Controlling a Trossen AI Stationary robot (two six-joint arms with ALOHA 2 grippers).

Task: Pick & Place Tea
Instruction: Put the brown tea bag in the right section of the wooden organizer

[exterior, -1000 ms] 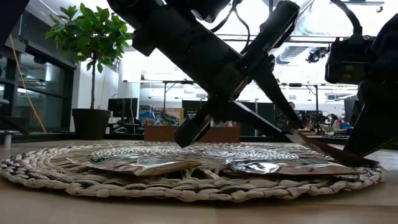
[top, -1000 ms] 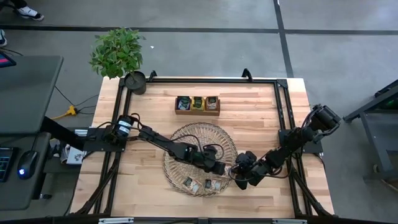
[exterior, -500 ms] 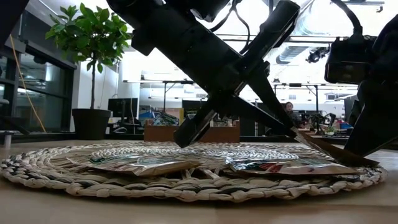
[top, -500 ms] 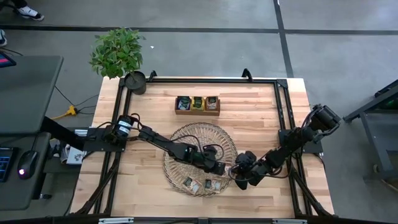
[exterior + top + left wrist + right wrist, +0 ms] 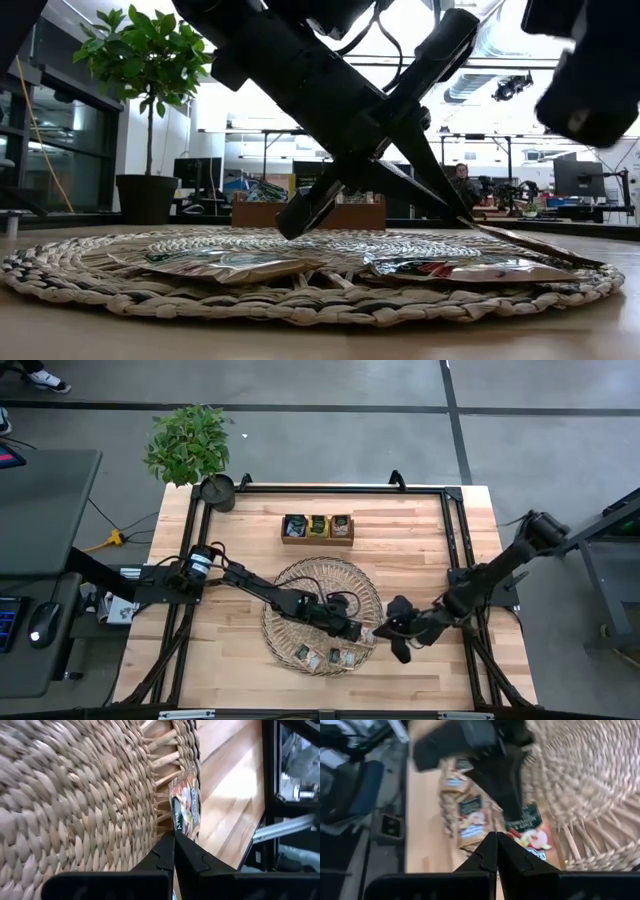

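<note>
A round woven tray (image 5: pixel 300 585) lies mid-table, with several tea sachets (image 5: pixel 325 657) flat on its near part. At the tray's right rim, one sachet (image 5: pixel 186 807) with a green top and a red-orange picture (image 5: pixel 532 832) is in my left gripper (image 5: pixel 358 632), which is shut on it. My right gripper (image 5: pixel 395 632) is shut with nothing in it. It hangs above the table just right of the tray, high at the right of the low view (image 5: pixel 590 80). My left gripper pinches the sachet's edge toward the tray's middle (image 5: pixel 176 826) between its two fingertips, one above and one below. The fingers slant down from the table's left. The sachet slopes down from the fingertips (image 5: pixel 468 216), and its outer end (image 5: pixel 585 262) rests on the tray's rim.
A wooden box (image 5: pixel 317 527) holding more tea stands beyond the tray toward the far edge. A potted plant (image 5: pixel 190 445) stands at the far left corner. Black frame rails (image 5: pixel 455 550) run along the table's sides. Bare wood lies right of the tray.
My right gripper, still shut, has risen from beside the sachet's outer end at the tray's right rim and tipped, drawing slightly toward the table's right. My left gripper has shut on the sachet and kept its place. The sachet still slopes onto the rim.
</note>
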